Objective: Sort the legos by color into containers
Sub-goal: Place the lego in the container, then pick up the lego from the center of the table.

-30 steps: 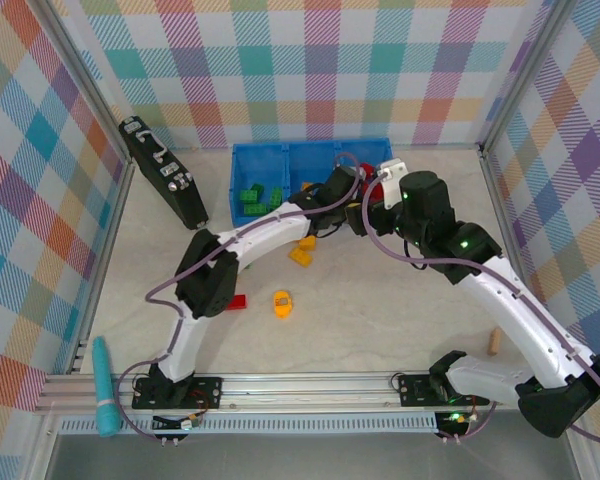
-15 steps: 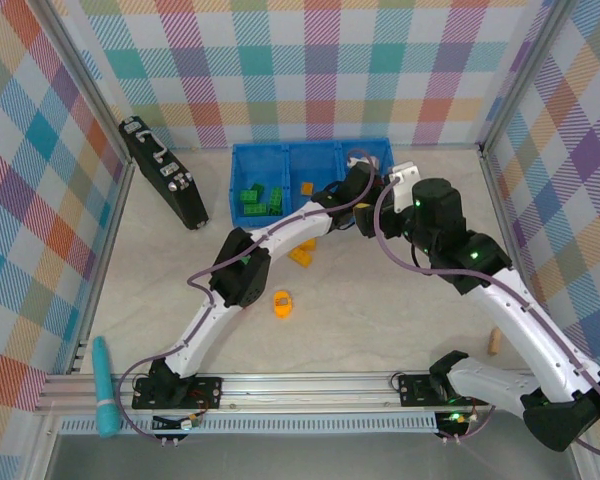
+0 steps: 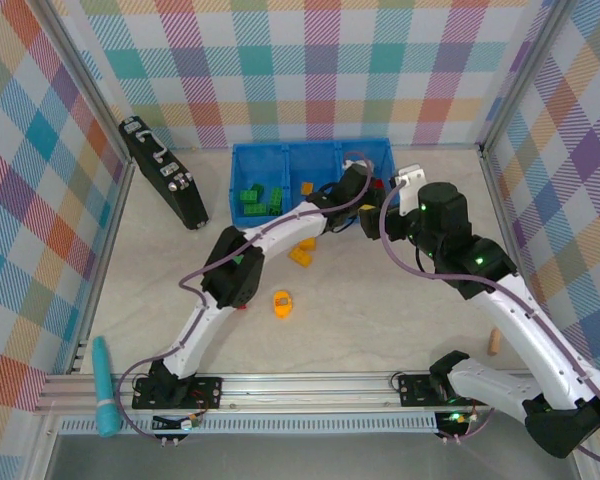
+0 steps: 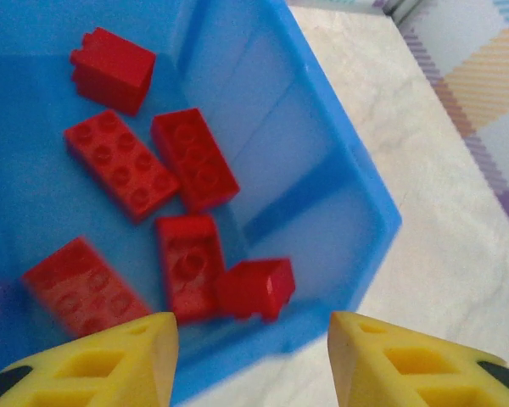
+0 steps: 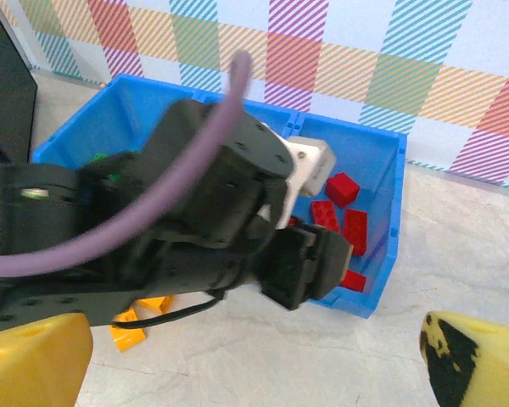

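- Left hand (image 4: 250,339) — fingers parted, nothing between them — hangs over the blue tray (image 4: 356,195), right compartment; red legos (image 4: 195,161) lie inside.
- Right hand (image 5: 253,356) is wide and empty, near the tray's front.
- Yellow legos (image 3: 283,302) lie on the table (image 3: 380,310), before the tray.

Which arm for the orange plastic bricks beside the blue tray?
Right, probably: right claw wide open, empty, facing the orange plastic bricks; left claw hangs over the blue plastic tray's red-brick compartment.
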Robot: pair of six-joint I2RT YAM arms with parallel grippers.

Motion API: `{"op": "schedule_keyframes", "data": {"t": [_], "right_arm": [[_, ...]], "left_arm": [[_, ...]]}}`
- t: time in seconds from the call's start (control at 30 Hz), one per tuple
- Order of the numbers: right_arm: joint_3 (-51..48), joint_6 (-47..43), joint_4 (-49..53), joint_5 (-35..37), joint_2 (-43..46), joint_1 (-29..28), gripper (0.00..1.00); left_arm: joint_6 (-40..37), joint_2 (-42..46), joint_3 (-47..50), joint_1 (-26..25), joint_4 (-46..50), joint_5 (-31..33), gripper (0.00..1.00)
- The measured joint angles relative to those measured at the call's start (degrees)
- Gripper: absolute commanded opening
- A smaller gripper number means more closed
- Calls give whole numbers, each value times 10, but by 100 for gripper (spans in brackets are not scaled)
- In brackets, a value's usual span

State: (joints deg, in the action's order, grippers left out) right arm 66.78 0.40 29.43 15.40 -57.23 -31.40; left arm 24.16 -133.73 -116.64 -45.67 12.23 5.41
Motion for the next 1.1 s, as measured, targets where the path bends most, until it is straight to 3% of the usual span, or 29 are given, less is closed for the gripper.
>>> {"op": "schedule_keyframes", "data": {"t": [0.3, 0.5, 0.63, 0.8, 1.1], "right_arm": [[-13, 5, -16, -5, 12, 3, 99], [-10, 7, -25, -12, -11, 3, 99], [3, 9, -30, -18, -32, 3, 99], [14, 19, -40, -31, -51, 3, 99], [23, 35, -42, -52, -65, 3, 99]], "left_arm": [[-68, 405, 250, -4, 102, 52, 59], [-26, 598, 408, -4, 257, 129, 63], [47, 658, 521, -4, 360, 149, 65], [157, 728, 628, -4, 450, 157, 80], [217, 719, 692, -4, 438, 163, 90]]}}
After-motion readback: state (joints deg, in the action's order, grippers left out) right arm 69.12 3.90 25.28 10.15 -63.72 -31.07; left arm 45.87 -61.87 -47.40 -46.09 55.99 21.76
